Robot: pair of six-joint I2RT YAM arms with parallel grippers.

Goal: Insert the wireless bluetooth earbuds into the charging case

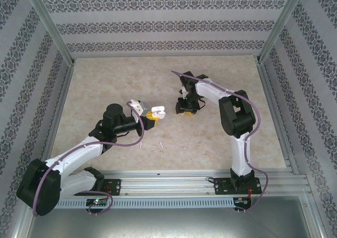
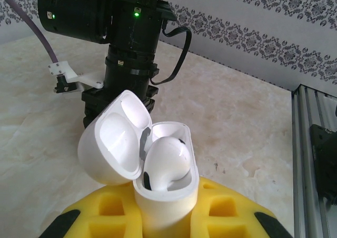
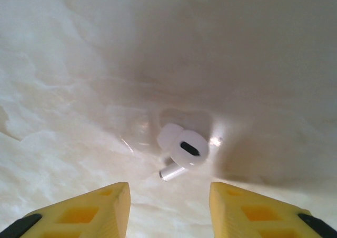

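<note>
Left wrist view, nearest first: left gripper [image 2: 166, 217] clamped tight on the charging case [image 2: 168, 193], lid [image 2: 113, 143] swung open to the left, one earbud [image 2: 166, 156] seated inside. Beyond it, the right arm over the table [image 2: 237, 122] running up to the patterned wall [image 2: 274, 32]. Right wrist view: right gripper [image 3: 167, 206] with fingers parted, poised over a loose earbud [image 3: 181, 148] lying on the marble, touched by neither finger, free surface all round it. Top external view: both grippers near mid-table, close but apart, with wide open room toward the far edge and both sides.
</note>
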